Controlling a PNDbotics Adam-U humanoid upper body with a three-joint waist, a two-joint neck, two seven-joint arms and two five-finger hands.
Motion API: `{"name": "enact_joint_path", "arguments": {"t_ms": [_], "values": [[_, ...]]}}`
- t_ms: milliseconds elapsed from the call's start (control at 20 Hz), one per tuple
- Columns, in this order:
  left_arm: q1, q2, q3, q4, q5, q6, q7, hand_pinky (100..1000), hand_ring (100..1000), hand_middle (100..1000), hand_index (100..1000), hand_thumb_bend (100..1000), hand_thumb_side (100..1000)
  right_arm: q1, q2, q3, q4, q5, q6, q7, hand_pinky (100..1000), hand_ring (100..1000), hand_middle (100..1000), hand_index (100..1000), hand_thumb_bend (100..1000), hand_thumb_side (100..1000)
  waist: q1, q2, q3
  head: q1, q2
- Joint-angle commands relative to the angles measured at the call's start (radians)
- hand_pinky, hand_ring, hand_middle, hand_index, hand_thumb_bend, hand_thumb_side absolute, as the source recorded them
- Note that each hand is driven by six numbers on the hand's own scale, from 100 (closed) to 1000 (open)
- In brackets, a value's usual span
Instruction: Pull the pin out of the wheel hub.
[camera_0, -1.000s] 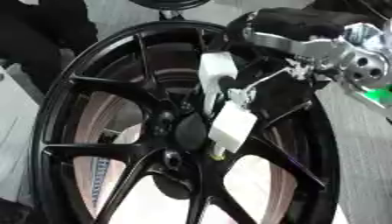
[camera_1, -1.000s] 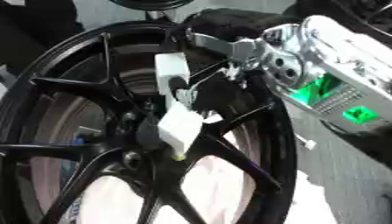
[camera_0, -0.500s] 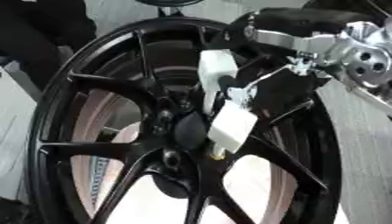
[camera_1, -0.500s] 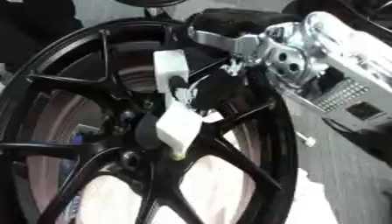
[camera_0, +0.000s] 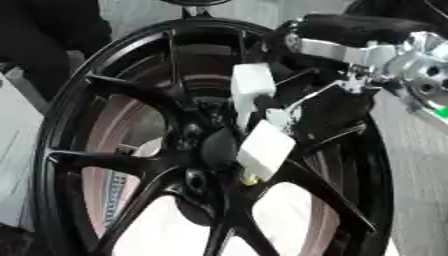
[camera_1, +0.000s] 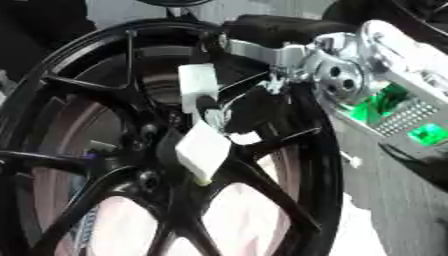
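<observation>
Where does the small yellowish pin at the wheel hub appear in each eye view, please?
Left eye view: the pin shows just below centre, under the lower white block.
Right eye view: the pin sits left of centre, lower.
Shared landmark: the dark hub of the black wheel.

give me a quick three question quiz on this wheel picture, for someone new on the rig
1. True or false: the right hand reaches into the black wheel at its hub.
2. What colour is the small tip showing just below the lower white block? A) yellowish B) blue C) red
3. Which arm comes in from the upper right, and does the other hand show in either view?

Key:
1. True.
2. A, yellowish; it may be the pin, but that cannot be told for certain.
3. The right arm; the left hand shows in neither view.
</observation>
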Motion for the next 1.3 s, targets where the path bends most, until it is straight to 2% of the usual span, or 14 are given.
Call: {"name": "enact_joint_path", "arguments": {"t_ms": [50,300,650,1300], "values": [[-0.011,0.011,-0.001,-0.017,-0.001,0.001,-0.001,647,512,541,709,153,392,-0.006,-0.02,-0.007,-0.009,-0.005,0.031,0.016,896,800,520,693,100,316,0.007,-0.018,0.003,0.0,-0.016],[-0.013,0.009,-0.002,-0.017,0.001,0.001,-0.001,648,512,541,708,149,393,-0.002,-0.017,-0.005,-0.003,0.01,0.04,-0.003,889,748,457,619,100,316,0.005,-0.017,0.009,0.0,-0.017],[-0.012,0.01,-0.001,-0.017,0.001,0.001,-0.002,650,512,542,708,146,393,-0.001,-0.014,-0.007,0.002,0.025,0.069,-0.031,881,684,342,495,100,237,0.006,-0.022,0.005,0.001,-0.014],[-0.007,0.011,0.001,-0.017,0.005,0.007,-0.003,654,516,544,708,139,388,-0.011,-0.038,-0.017,-0.03,0.027,0.123,0.005,891,640,255,404,100,144,0.02,-0.088,-0.014,-0.005,-0.013]]}}
